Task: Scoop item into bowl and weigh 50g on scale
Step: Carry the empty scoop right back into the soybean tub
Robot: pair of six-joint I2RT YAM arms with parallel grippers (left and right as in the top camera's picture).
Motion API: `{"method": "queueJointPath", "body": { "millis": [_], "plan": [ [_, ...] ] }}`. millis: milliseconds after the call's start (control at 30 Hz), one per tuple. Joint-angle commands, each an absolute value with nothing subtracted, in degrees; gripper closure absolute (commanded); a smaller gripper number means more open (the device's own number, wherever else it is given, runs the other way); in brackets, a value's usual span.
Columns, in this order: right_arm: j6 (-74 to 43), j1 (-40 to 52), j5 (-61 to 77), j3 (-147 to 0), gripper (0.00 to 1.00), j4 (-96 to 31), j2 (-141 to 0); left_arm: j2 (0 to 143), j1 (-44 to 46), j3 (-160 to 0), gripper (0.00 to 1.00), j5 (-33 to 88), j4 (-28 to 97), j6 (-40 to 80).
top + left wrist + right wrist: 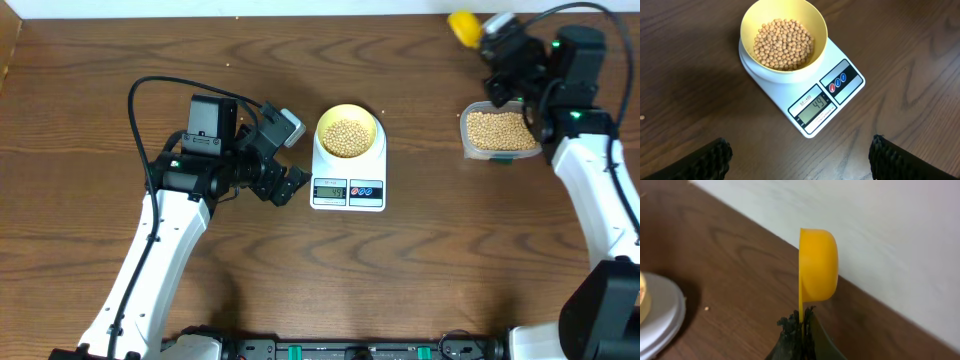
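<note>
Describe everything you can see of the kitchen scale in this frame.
The scale is a white, plastic-looking rectangular slab with rounded corners and a round platform at its back. Its front carries a small grey display whose dark digits look like 49, beside a red button and two blue buttons. It lies flat on the brown wooden table, about mid-table. A pale-yellow bowl of tan beans sits on the platform; nothing else touches it.
</note>
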State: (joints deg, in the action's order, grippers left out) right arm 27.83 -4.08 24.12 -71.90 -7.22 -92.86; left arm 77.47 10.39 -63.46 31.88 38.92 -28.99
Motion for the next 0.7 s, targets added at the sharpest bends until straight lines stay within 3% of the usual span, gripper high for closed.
{"method": "queueJointPath", "body": {
  "millis": [0,433,667],
  "plan": [
    [14.55,-5.76,24.12,-71.85,0.99,-7.09,-92.97,76.84,10.31,-63.99,0.10,32.95,38.94,-29.95],
    [11.79,-6.02,24.01,-71.85,0.98,-12.10,-92.97,76.84,10.31,-63.99,0.10,32.95,38.94,-29.95],
    [11.11,-6.02,23.44,-71.85,0.99,-25.80,-92.97,76.84,10.31,-63.99,0.10,32.95,38.94,-29.95]
  ]
}}
